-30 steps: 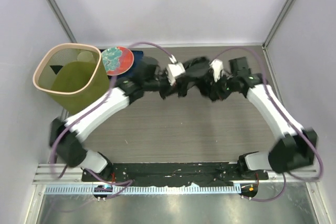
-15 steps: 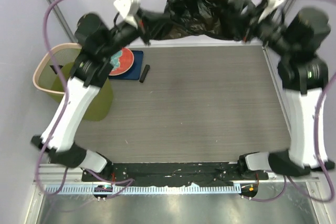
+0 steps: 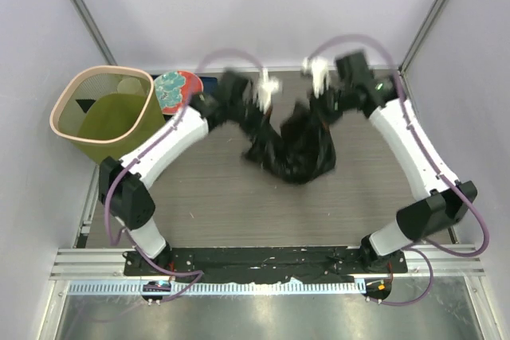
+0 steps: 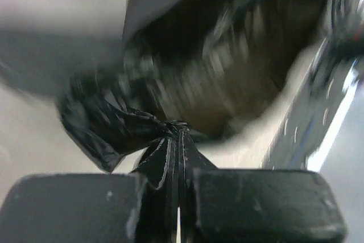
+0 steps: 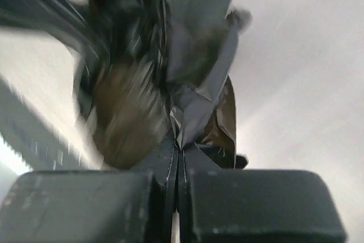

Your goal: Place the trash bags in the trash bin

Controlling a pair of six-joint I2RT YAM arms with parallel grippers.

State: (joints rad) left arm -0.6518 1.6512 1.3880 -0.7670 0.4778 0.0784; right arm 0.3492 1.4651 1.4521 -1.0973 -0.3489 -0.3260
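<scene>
- Black film: you have one trash bag (image 3: 296, 149), sagging above the table (image 3: 239, 205) between the left gripper (image 4: 177, 183) and the right gripper (image 5: 177, 174). Both jaws are pinched on its corners.
- I think fast swinging can pull the thin film out.
- Far left stands one trash bin (image 3: 102, 69), well apart from the bag. The bag's belly may hit the one plate (image 3: 177, 90) beside it.

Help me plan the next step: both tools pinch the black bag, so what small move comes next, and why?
Probably swing the trash bag upward in unison to shake it open. The left tool and right tool are each shut on bunched film, the bag sags between them at centre, and the bin stands at far left.
</scene>
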